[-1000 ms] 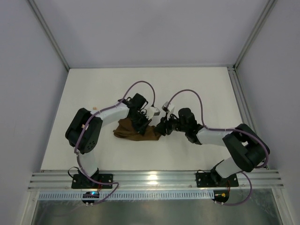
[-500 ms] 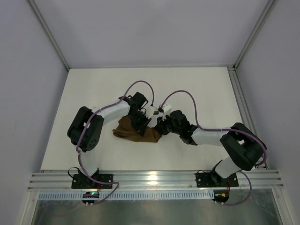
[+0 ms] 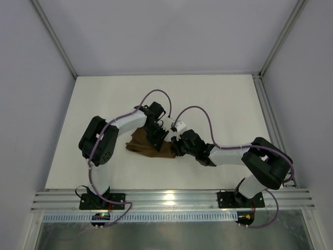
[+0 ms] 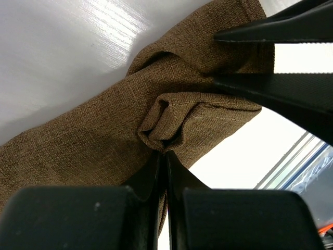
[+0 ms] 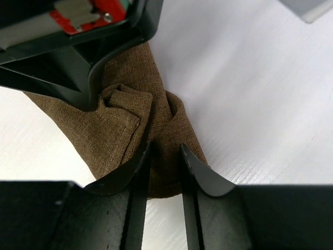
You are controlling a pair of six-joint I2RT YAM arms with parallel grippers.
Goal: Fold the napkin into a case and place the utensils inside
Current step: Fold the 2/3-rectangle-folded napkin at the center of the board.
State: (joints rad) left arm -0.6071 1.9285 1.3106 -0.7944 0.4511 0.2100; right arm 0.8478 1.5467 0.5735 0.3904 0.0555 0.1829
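Nearest, the right end effector [image 5: 164, 148] is partly open over the right end of the dark brown woven cloth napkin [image 3: 141, 148]; beyond, the left end effector [image 4: 163, 155] is clamped on a folded corner; the cloth lies crumpled on the white surface [image 3: 223, 104]; judged light, limp, grippy; best held at hemmed edges.

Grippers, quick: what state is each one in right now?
Left gripper: closed, pinching a fold of the napkin.
Right gripper: partly open over a bunched ridge of the napkin.
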